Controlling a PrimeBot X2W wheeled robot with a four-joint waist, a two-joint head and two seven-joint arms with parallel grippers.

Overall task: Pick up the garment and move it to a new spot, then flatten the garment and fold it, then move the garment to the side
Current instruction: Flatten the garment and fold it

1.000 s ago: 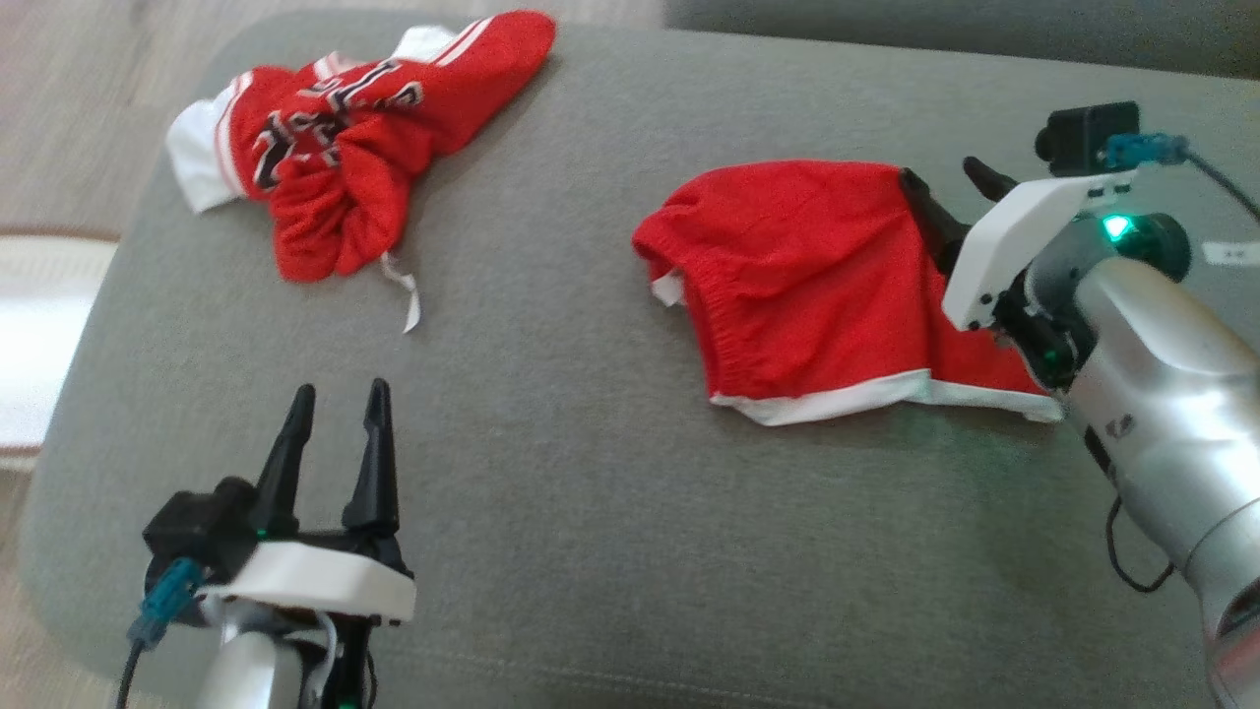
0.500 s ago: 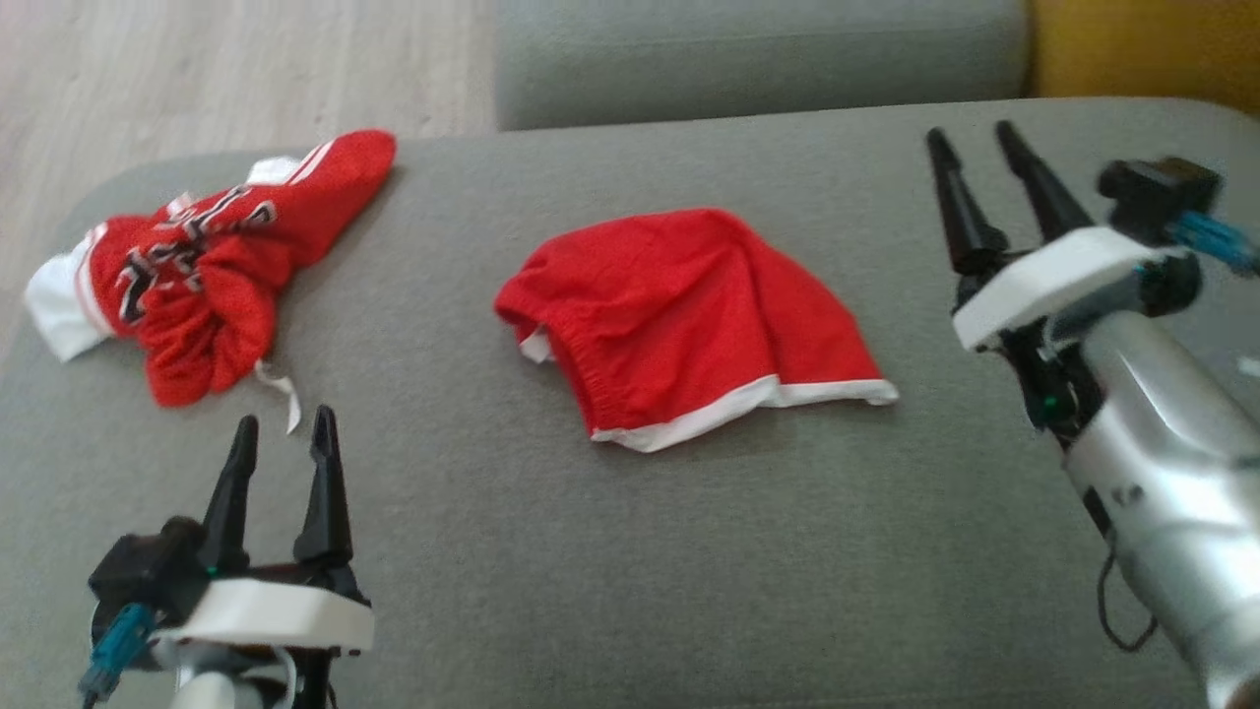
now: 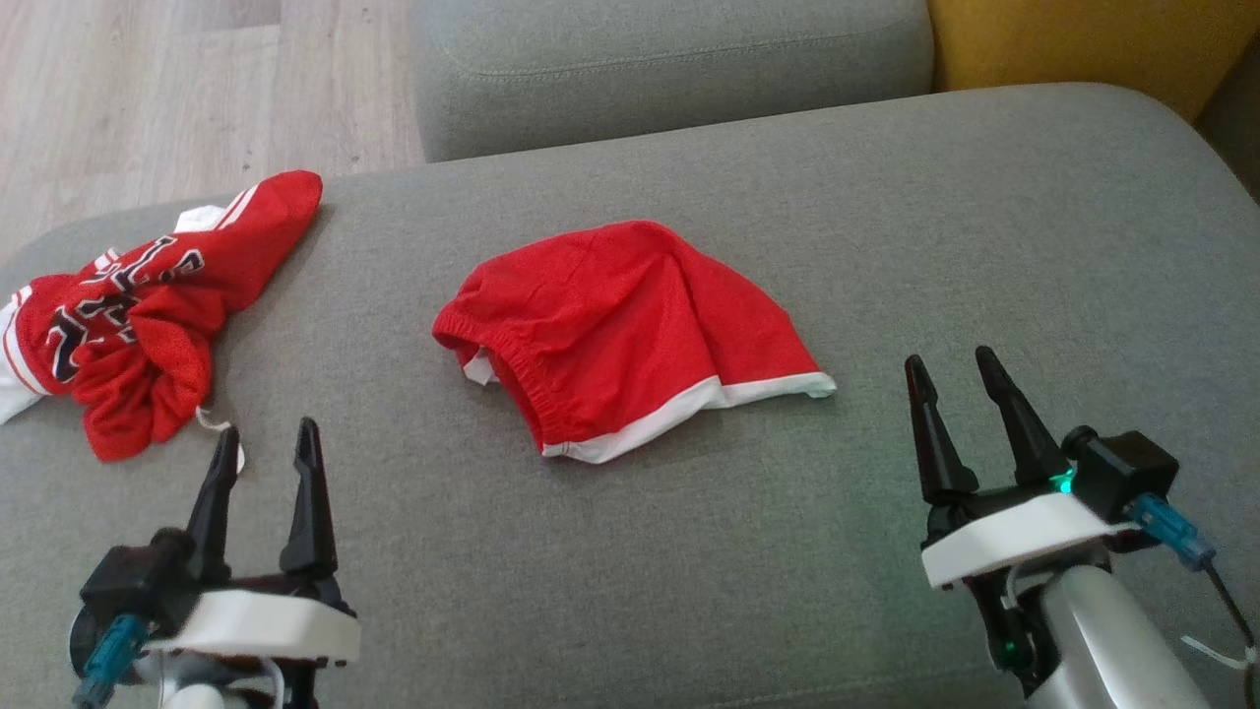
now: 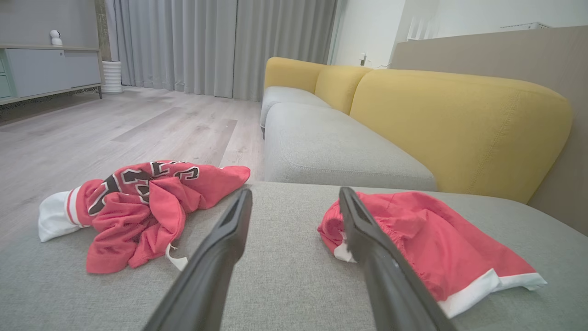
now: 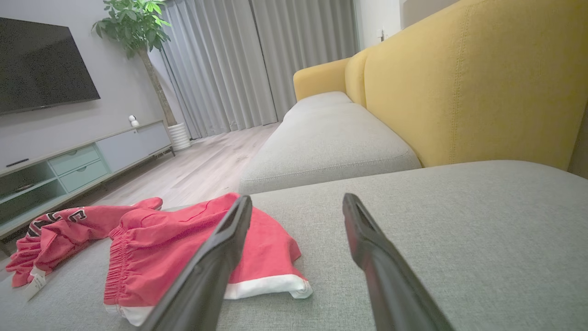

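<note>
Seat cushion (image 3: 630, 551): grey woven cloth, matt, slightly rough. Shorts (image 3: 630, 325): red soft cloth, white hem band. Jersey (image 3: 148, 315): red mesh cloth. Floor (image 3: 148, 89): pale wood, smooth. Pincer fingers (image 3: 308, 492): matt black plastic.

black lettering on jersey (image 3: 148, 315), unreadable

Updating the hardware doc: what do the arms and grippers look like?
The left gripper and right gripper match: two long tapered black fingers on a white plate, black camera box beside it, teal plug. The right has a green light and a silver forearm trailing a black cable.
</note>
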